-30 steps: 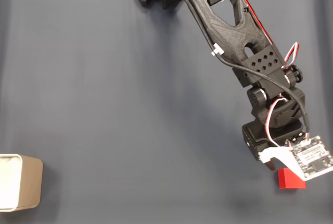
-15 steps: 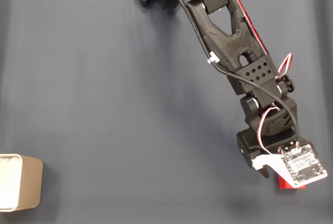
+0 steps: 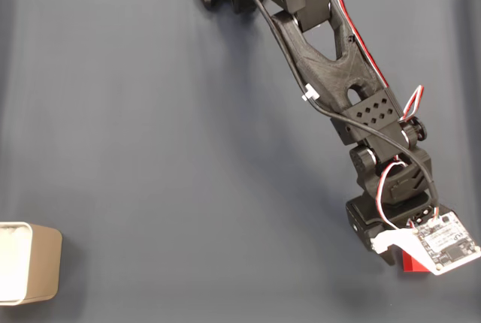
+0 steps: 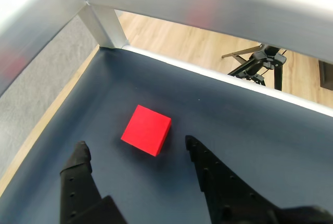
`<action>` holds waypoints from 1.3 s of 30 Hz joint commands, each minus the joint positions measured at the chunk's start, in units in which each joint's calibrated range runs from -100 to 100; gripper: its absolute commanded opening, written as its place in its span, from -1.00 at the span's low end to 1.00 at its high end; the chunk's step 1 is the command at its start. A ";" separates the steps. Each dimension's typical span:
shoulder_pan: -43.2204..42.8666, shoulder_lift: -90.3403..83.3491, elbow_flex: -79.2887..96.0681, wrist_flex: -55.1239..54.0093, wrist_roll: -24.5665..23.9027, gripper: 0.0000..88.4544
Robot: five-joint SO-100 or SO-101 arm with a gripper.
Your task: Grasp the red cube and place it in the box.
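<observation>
The red cube (image 4: 146, 129) lies on the dark mat, just ahead of my open gripper (image 4: 136, 148) in the wrist view. Its two black fingers stand either side of the cube, apart from it, with nothing between them. In the fixed view only a sliver of the red cube (image 3: 409, 264) peeks out under the wrist's circuit board at the lower right, and the gripper (image 3: 398, 261) is mostly hidden beneath the arm. The beige box (image 3: 45, 263) with its white interior stands at the far lower left, a long way from the cube.
The black arm (image 3: 331, 75) reaches from its base at the top centre down to the lower right. In the wrist view a metal frame leg (image 4: 104, 26) and the mat's edge lie beyond the cube, with a black tripod (image 4: 257, 65) on the wooden floor.
The arm swung slightly left and then back down to the right, settling over the cube so that less red shows under the wrist board. The box has not moved.
</observation>
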 commanded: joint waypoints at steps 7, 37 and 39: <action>0.06 0.81 -5.76 -1.09 1.47 -0.04; -2.14 6.18 -12.96 -1.18 1.56 -0.05; -2.28 6.35 -13.42 -1.26 1.56 -0.05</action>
